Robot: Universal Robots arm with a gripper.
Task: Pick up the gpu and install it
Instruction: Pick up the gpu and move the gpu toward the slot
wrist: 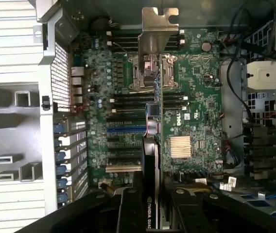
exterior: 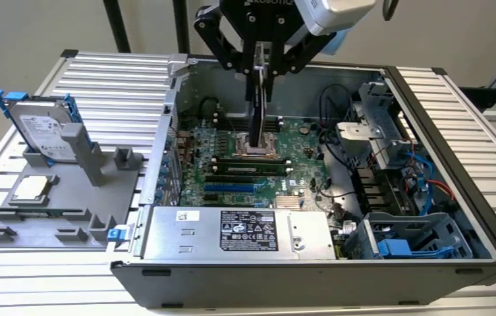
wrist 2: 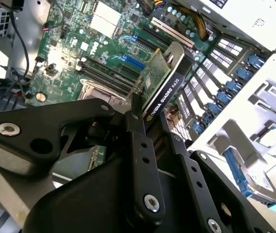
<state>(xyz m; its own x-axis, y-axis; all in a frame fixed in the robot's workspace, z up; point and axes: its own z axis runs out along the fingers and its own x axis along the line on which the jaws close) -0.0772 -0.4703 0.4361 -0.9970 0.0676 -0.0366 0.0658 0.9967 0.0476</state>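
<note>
The gpu [exterior: 259, 92] hangs on edge above the motherboard [exterior: 230, 155] of the open computer case [exterior: 423, 125], over the CPU socket area. My gripper [exterior: 261, 62] is shut on its upper edge. In the second wrist view the gpu [wrist 2: 160, 82] shows its green board face and black cooler edge, pinched between the black fingers [wrist 2: 140, 145] of the gripper [wrist 2: 152, 119]. In the first wrist view the gpu [wrist: 152, 145] is edge-on with its silver bracket [wrist: 158, 22] at the far end, held by the gripper [wrist: 152, 194] above the expansion slots [wrist: 126, 131].
A grey fixture [exterior: 111, 181] at the exterior view's left carries a silver hard drive in a blue frame [exterior: 41, 131] and a small CPU chip [exterior: 35, 189]. Inside the case sit a power supply [exterior: 239, 230], drive cages [exterior: 415, 240] and loose cables [exterior: 336, 112].
</note>
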